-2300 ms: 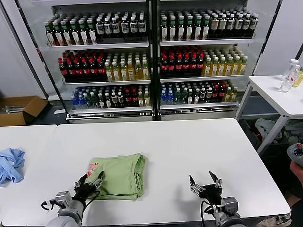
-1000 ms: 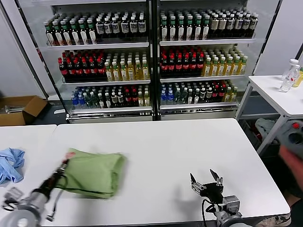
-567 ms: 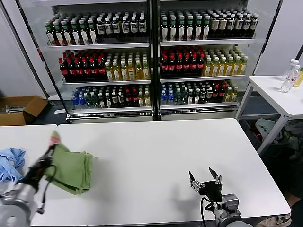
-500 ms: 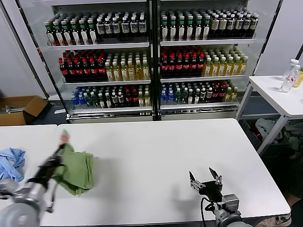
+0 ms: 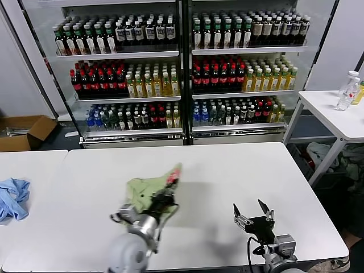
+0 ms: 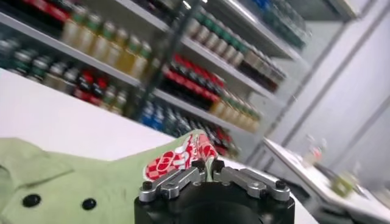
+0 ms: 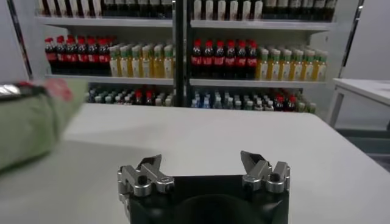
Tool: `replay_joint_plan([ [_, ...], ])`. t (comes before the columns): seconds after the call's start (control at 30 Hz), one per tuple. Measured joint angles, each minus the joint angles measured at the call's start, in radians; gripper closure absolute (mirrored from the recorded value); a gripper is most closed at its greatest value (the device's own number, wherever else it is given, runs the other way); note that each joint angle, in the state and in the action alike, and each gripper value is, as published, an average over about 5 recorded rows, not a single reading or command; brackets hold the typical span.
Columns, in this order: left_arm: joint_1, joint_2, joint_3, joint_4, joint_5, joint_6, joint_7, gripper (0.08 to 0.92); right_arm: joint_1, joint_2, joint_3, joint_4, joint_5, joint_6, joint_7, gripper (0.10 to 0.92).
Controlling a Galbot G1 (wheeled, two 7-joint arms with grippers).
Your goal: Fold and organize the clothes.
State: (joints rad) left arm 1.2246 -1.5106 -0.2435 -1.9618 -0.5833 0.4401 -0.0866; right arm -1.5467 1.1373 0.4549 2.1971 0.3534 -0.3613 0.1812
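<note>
One shirt (image 5: 147, 189) is clamped by the left gripper (image 5: 163, 200), printed end raised toward the shelves; right gripper (image 5: 254, 216) is spread, idle.

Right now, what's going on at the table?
The left gripper is shut on the folded green polo shirt, holding it by the red-and-white print near the middle of the white table. The right gripper waits open near the table's front edge. A light blue cloth lies far left.
</note>
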Motion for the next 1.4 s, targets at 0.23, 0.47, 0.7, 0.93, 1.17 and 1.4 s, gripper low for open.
replay_joint_plan([
  [0.23, -0.049, -0.04, 0.135, 0.07, 0.101, -0.044, -0.011, 0.643, 0.022, -0.003, 0.015, 0.006, 0.042, -0.012, 0.001, 0.203],
  [0.47, -0.039, -0.031, 0.145, 0.105, 0.214, -0.111, -0.027, 0.444, 0.104, 0.021, -0.037, -0.042, 0.104, -0.035, 0.026, 0.203],
  [0.7, 0.041, 0.021, 0.053, 0.056, 0.259, -0.176, -0.059, 0.247, 0.243, 0.078, -0.154, -0.175, 0.154, -0.074, 0.063, 0.205],
  [0.93, 0.142, 0.054, -0.053, -0.014, 0.282, -0.214, -0.08, 0.178, 0.347, 0.125, -0.267, -0.311, 0.162, -0.118, 0.089, 0.328],
  [1.17, 0.203, 0.066, -0.105, -0.064, 0.296, -0.232, -0.091, 0.177, 0.397, 0.117, -0.31, -0.364, 0.15, -0.156, 0.092, 0.518],
  [1.4, 0.232, 0.08, -0.123, -0.087, 0.302, -0.24, -0.094, 0.177, 0.412, 0.049, -0.298, -0.378, 0.118, -0.169, 0.063, 0.726],
])
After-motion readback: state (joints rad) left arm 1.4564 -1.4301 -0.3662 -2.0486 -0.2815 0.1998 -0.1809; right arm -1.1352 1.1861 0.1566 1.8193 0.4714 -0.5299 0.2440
